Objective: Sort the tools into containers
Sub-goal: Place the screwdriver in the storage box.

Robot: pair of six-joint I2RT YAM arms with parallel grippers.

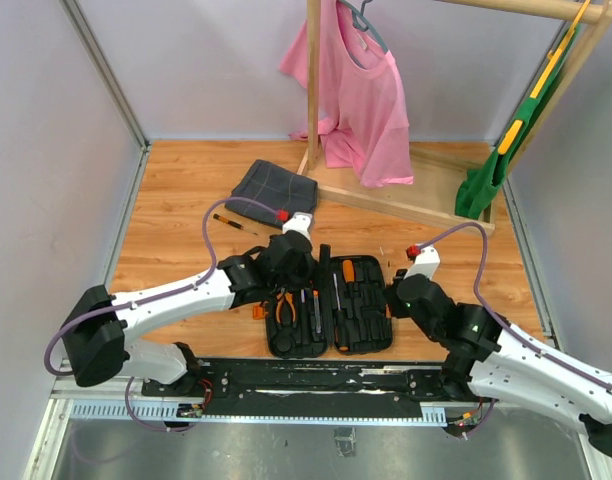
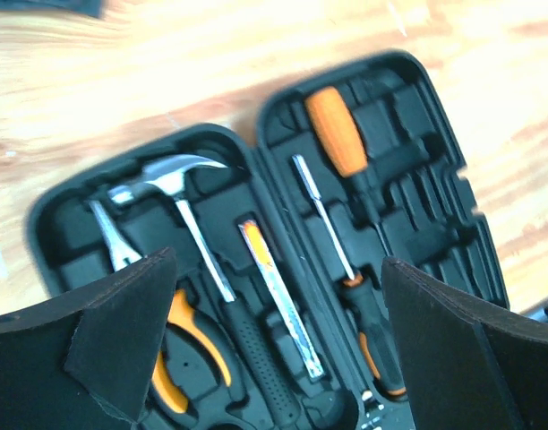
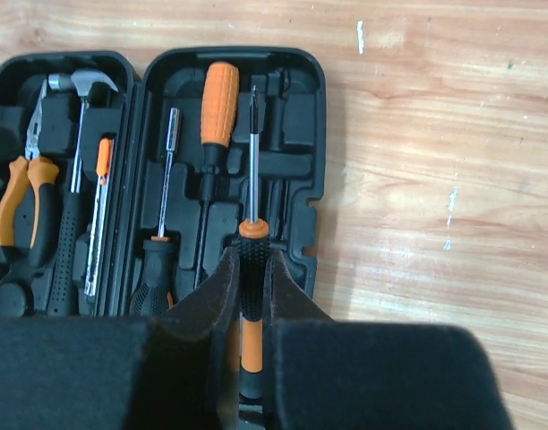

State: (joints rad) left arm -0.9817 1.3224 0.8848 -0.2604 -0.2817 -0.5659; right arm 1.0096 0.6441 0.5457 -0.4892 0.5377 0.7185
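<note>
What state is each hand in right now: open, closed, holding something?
Left hand: open, holding nothing.
Right hand: closed on a slim screwdriver with an orange-and-black handle.

No legible text or markings

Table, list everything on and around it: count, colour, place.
case: one, black, open, near middle
pliers: one, orange-black, case's left half
hammer: one, steel-headed, case's left half
slim tool: one, orange-silver, beside hammer
screwdrivers: two, orange-black, case's right half
held screwdriver: one, orange-black, right gripper
loose screwdriver: one, orange-black, near cloth
cloth: one, dark grey, behind case
shirt: one, pink, on rack
rack: one, wood, far side
green fabric: one, green-yellow, far right
left gripper: one, black, open above case
right gripper: one, black, gripping held screwdriver
</note>
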